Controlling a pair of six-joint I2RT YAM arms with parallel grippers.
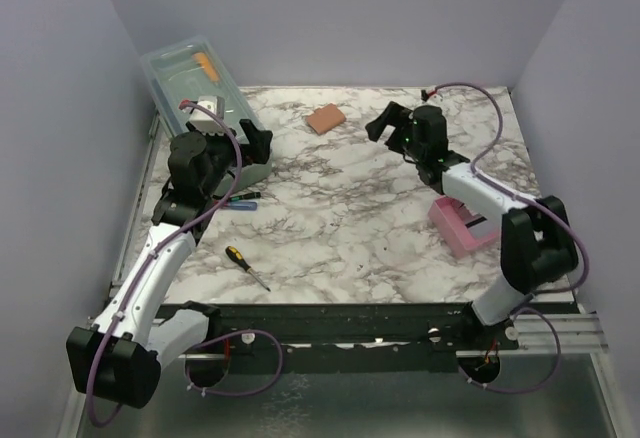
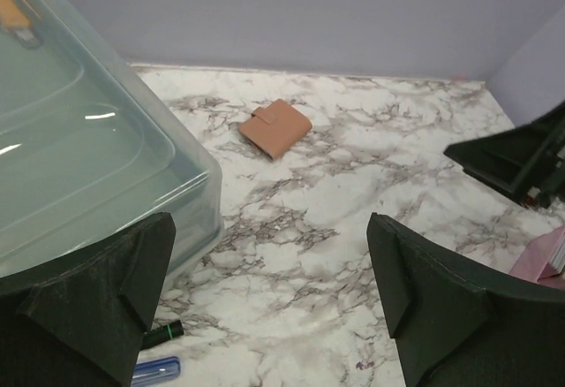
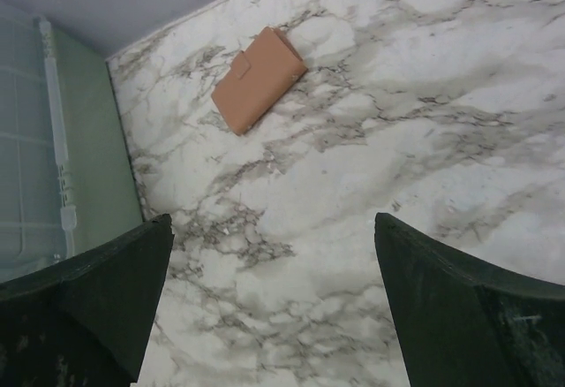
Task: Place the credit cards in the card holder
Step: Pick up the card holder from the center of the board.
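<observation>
Closest to me, a black rail runs along the near edge of the white-and-grey marbled bench and carries both arm bases. Just beyond it on the left lies a small screwdriver with a yellow-and-black handle, and farther back a blue pen-like stick lies beside a thin black-and-green one. The left pincer hangs close to the near corner of a clear plastic lidded bin in the far left corner; its jaws are spread wide with nothing between them. An orange object shows through the bin's lid. The small, roughly square, tan-brown leather-like card holder lies folded shut and flat on the bench near the back wall, between the two pincers and touching neither. The right pincer hovers to its right, pointed toward it, jaws likewise parted and empty. A pink slotted plastic tray sits by the right arm; I cannot tell what is in its slots.
</observation>
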